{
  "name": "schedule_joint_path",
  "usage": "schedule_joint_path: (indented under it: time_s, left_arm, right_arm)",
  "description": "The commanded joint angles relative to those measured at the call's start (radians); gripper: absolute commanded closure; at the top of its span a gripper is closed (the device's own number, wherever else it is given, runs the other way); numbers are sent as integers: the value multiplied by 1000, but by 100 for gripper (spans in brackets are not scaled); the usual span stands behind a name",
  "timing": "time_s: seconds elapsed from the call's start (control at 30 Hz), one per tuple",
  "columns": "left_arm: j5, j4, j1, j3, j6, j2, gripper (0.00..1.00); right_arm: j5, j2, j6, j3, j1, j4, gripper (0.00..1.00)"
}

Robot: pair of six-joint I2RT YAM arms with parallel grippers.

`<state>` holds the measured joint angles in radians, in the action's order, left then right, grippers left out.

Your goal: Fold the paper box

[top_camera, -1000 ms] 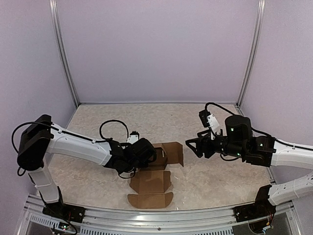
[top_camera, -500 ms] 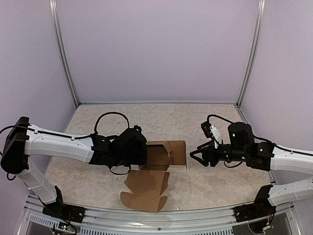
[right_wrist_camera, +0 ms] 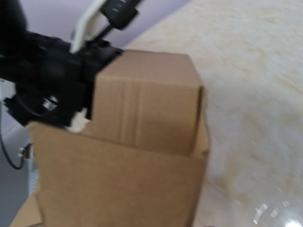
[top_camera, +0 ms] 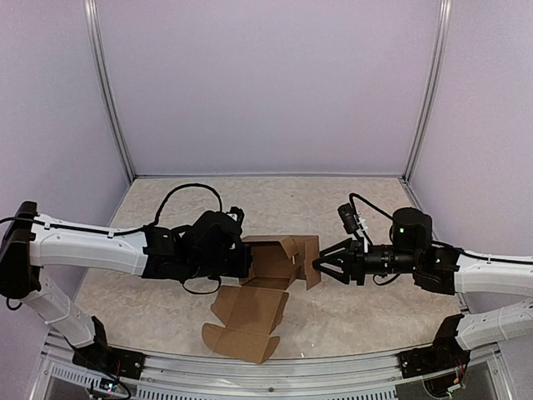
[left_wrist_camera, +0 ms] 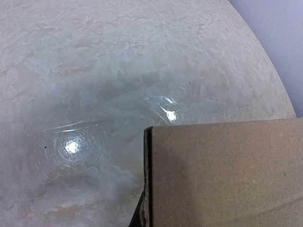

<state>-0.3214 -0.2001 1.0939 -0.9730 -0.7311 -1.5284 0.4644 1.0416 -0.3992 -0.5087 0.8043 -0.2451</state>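
Note:
The paper box (top_camera: 271,260) is brown cardboard, partly folded, with side walls standing and a long lid flap (top_camera: 243,321) lying toward the near edge. My left gripper (top_camera: 240,254) is shut on the box's left wall. In the left wrist view the cardboard (left_wrist_camera: 227,175) fills the lower right, with a dark sliver of one finger (left_wrist_camera: 138,218) at its edge. My right gripper (top_camera: 319,267) is open, its tips at the box's right wall. The right wrist view shows the box (right_wrist_camera: 118,189) close up and the left arm's black wrist (right_wrist_camera: 47,80) behind it; its own fingers are hidden.
The table (top_camera: 366,308) is pale marbled. Purple walls and two metal posts (top_camera: 108,92) (top_camera: 426,92) close in the back and sides. An aluminium rail (top_camera: 275,367) runs along the near edge between the arm bases.
My right gripper has moved left and lower, up to the box's right wall. My left gripper has risen with the box, whose walls stand more upright; the lid flap has swung left.

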Motion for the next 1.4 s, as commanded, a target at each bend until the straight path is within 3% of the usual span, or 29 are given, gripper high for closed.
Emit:
schedule_joint_path:
  time_s: [0.0, 0.3, 1.37]
  left_arm:
    - [20, 31, 9, 7, 22, 28, 100]
    - [-36, 5, 25, -7, 18, 37, 100]
    - [-287, -161, 65, -97, -67, 19, 100]
  right_arm:
    - [82, 23, -41, 19, -7, -90, 59]
    - [114, 62, -81, 2, -2, -155, 62]
    - [-91, 134, -28, -108, 145, -102, 62]
